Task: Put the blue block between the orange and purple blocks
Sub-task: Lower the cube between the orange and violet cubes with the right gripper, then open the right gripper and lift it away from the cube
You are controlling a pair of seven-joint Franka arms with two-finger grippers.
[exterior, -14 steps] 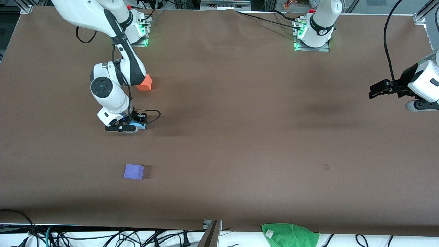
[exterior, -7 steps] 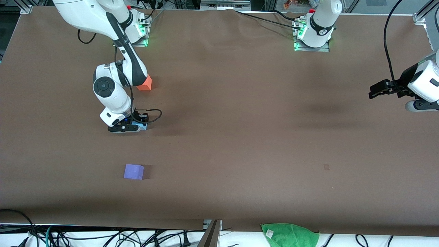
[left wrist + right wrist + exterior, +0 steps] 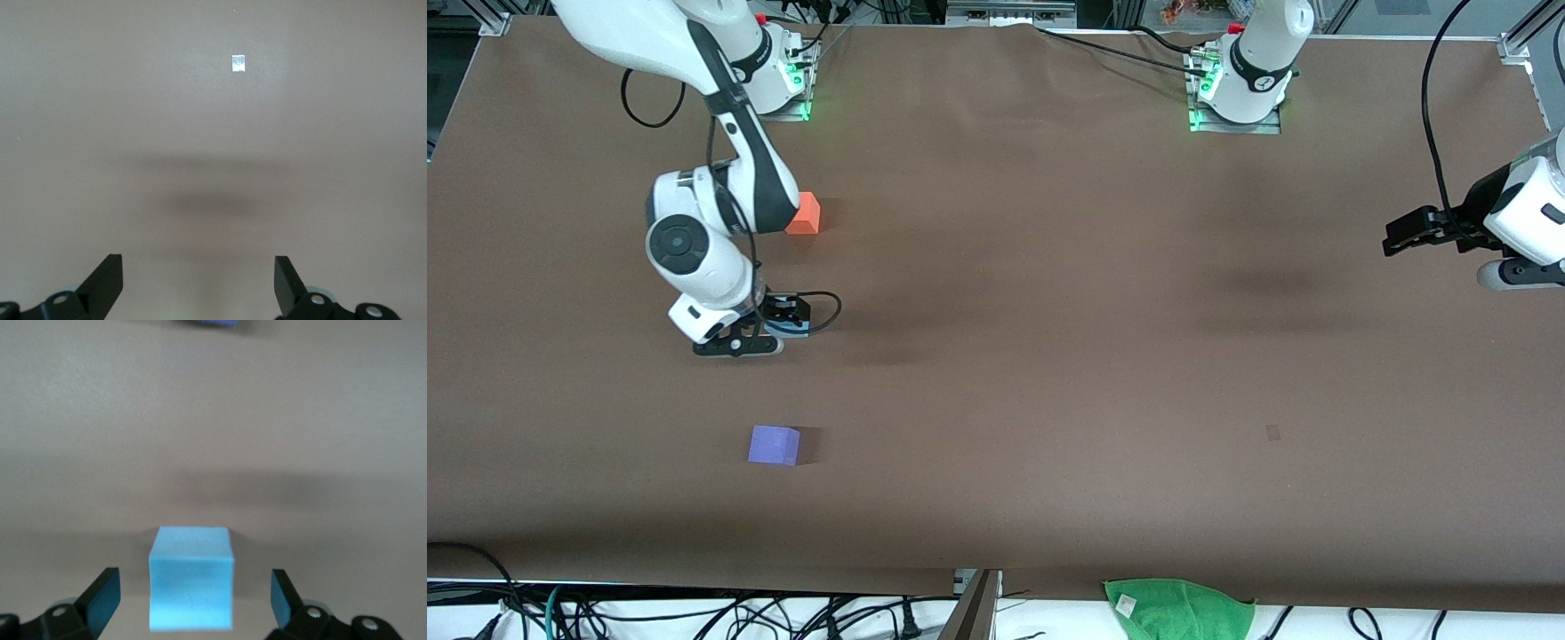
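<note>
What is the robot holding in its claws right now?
Nothing. The right gripper stands open around the blue block, fingers clear of its sides. The left gripper waits open over bare table.

Sky-blue cube flat on table, between orange cube and violet-purple cube.

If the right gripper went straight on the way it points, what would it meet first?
Probably the blue block, sitting on the table between the right gripper's open fingers and directly under it.
</note>
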